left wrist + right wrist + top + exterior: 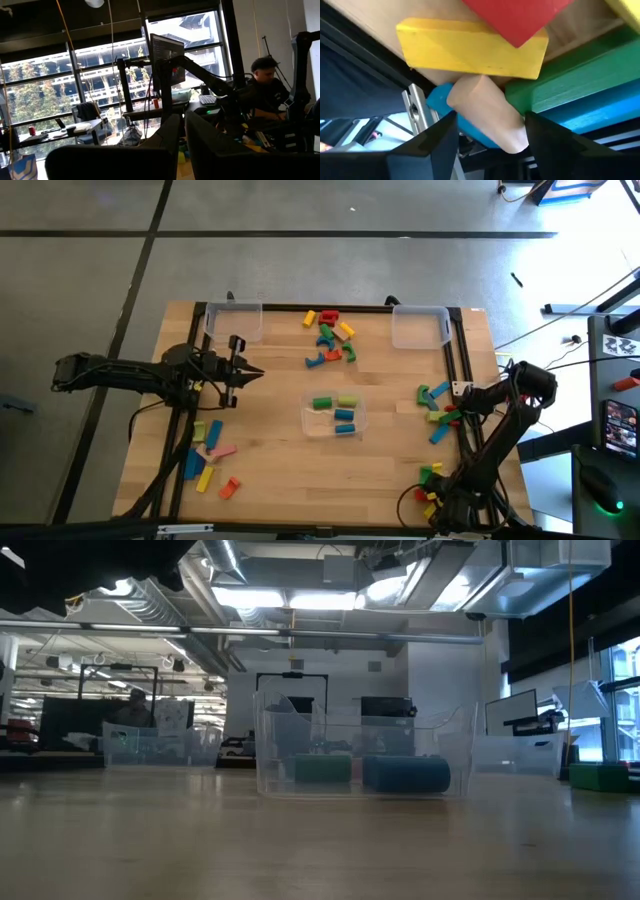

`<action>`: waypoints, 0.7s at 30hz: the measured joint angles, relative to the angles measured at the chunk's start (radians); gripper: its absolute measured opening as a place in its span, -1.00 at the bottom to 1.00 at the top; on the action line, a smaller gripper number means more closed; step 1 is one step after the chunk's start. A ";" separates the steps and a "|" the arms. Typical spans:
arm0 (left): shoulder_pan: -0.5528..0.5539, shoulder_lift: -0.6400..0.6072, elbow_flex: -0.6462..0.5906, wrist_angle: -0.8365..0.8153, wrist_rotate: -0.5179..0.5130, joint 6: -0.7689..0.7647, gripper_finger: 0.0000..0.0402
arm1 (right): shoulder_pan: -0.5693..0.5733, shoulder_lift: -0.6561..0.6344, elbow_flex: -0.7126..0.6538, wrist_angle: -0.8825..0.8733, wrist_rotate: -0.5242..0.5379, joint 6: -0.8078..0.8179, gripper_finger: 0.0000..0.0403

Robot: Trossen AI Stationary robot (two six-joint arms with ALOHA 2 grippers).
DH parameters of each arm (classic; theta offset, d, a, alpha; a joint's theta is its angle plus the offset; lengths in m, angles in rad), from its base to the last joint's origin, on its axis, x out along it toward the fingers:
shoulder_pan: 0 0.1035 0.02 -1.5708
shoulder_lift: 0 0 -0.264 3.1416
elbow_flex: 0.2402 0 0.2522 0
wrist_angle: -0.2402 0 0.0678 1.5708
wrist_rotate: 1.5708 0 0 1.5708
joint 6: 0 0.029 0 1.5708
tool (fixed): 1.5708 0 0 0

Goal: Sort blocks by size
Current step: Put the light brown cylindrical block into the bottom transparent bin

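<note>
The blocks lie in several heaps: at the far middle (330, 338), near left (208, 455), near right (432, 480) and at the right edge (437, 408). My right gripper (448, 402) is open and tipped down over the near-right heap. In the right wrist view its fingers (440, 137) stand on either side of a pale pink block (490, 112). That block lies against a yellow bar (470, 47), a green bar (575, 75) and a blue piece (437, 97), with a red block (520, 17) on top. My left gripper (255, 372) is shut and held above the table's left side. My right gripper comes at the pale pink block's near end (512, 140) slanting down from above, one finger on each side. Whether the fingers touch it, I cannot tell. The block lies in the heap on the table.
A clear bin (335, 415) in the table's middle holds green and blue blocks (405, 775). Two more clear bins stand at the far left (232, 320) and far right (420, 325). A black frame rail (462, 370) runs by the right heap. A person (267, 90) sits beyond the table.
</note>
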 joint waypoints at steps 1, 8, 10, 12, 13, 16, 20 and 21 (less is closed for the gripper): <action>0.000 0.000 0.000 0.000 0.000 0.000 -0.88 | 0.000 0.003 0.001 -0.001 -0.002 -0.004 0.11; 0.000 0.000 0.000 0.001 0.000 0.000 -0.88 | 0.000 0.006 0.002 -0.010 0.029 -0.017 0.11; 0.000 0.000 0.000 0.001 0.000 0.000 -0.88 | 0.000 0.006 0.002 -0.017 0.041 -0.017 0.11; 0.000 0.000 0.000 0.001 0.000 0.000 -0.88 | -0.001 0.006 0.002 -0.026 0.053 -0.017 0.11; 0.000 0.000 0.000 0.001 0.000 0.000 -0.88 | -0.001 0.007 0.002 -0.029 0.056 -0.016 0.11; 0.000 0.000 0.000 0.001 0.000 0.000 -0.88 | -0.002 0.008 0.002 -0.036 0.064 0.001 0.11; 0.000 0.000 0.000 0.001 0.000 0.000 -0.88 | -0.015 0.007 0.001 -0.025 0.064 -0.011 0.11; 0.000 0.000 0.000 0.001 0.000 0.000 -0.88 | -0.022 0.004 0.001 -0.023 0.063 -0.021 0.11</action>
